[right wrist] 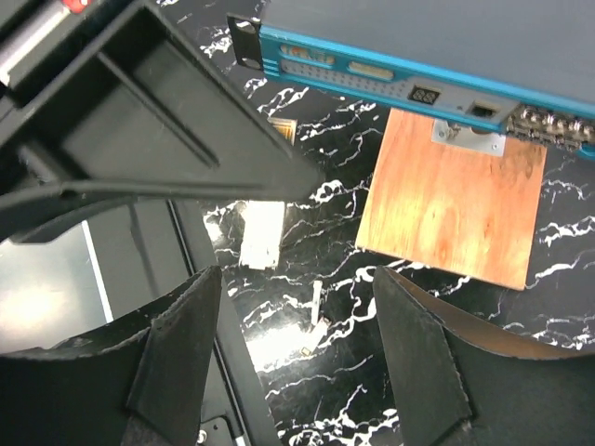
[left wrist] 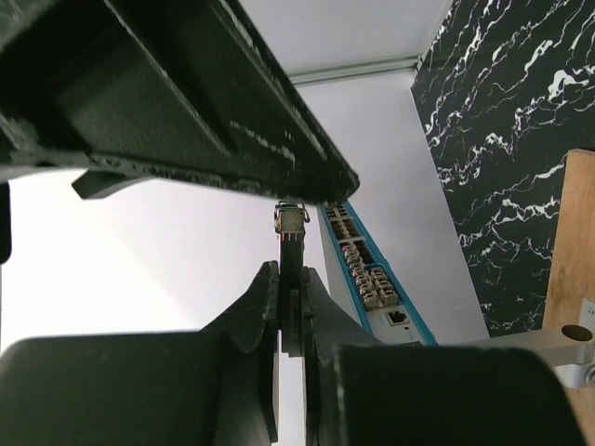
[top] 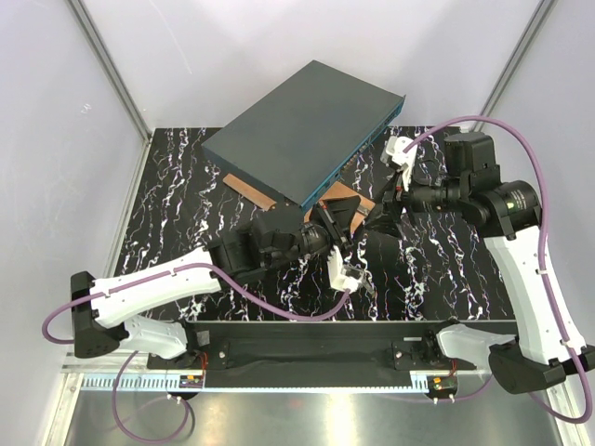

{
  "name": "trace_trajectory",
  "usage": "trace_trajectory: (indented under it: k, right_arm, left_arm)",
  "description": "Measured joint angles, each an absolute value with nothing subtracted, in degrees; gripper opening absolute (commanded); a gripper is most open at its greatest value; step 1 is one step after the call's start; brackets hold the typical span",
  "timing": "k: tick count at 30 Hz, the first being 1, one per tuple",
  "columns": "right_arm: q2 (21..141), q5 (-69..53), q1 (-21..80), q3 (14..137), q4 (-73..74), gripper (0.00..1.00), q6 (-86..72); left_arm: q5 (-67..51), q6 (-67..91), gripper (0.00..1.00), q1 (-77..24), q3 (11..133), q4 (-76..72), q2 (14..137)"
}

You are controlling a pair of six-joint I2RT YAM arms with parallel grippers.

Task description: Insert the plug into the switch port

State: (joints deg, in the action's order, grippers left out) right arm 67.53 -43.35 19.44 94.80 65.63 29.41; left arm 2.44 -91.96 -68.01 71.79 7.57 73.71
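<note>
Left jaws clamp the plug (left wrist: 291, 232), its tip near the ports (left wrist: 367, 279) of the switch (top: 307, 125), upper centre in the top view; right jaws gape, empty. Handover step, I'd judge: next, right jaws close on the plug, then left jaws let go.

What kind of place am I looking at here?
Likely a robot test cell: bare white panel walls, a black marbled table, and a lone switch set before the left arm and right arm.
</note>
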Motion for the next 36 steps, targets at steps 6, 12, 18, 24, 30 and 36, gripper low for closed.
trace_trajectory:
  k: [6, 12, 18, 24, 30, 36]
  right_arm:
    - [68.01, -42.89, 21.04, 94.91, 64.75, 0.67, 28.97]
    - [68.66, -41.47, 22.15, 95.2, 64.25, 0.6, 28.84]
    - [68.71, -39.83, 23.42, 95.35, 64.1, 0.57, 29.08]
    - [68.71, -38.44, 24.45, 95.35, 64.1, 0.41, 29.93]
    - [68.64, -38.06, 25.04, 95.35, 64.38, 0.13, 29.89]
    - [68.38, -37.47, 25.04, 95.24, 64.16, 0.0, 29.39]
  left_arm:
    - [2.42, -92.25, 0.0, -68.38, 71.79, 6.92, 73.71]
    - [2.39, -92.6, 0.0, -68.53, 71.79, 6.76, 73.76]
    - [2.39, -92.6, 0.0, -68.58, 71.79, 6.79, 74.35]
    - [2.37, -92.84, 0.0, -68.58, 71.79, 7.31, 75.22]
    - [2.83, -93.08, 0.0, -68.47, 71.83, 7.14, 75.61]
    - [2.87, -92.95, 0.18, -68.51, 71.85, 7.03, 75.64]
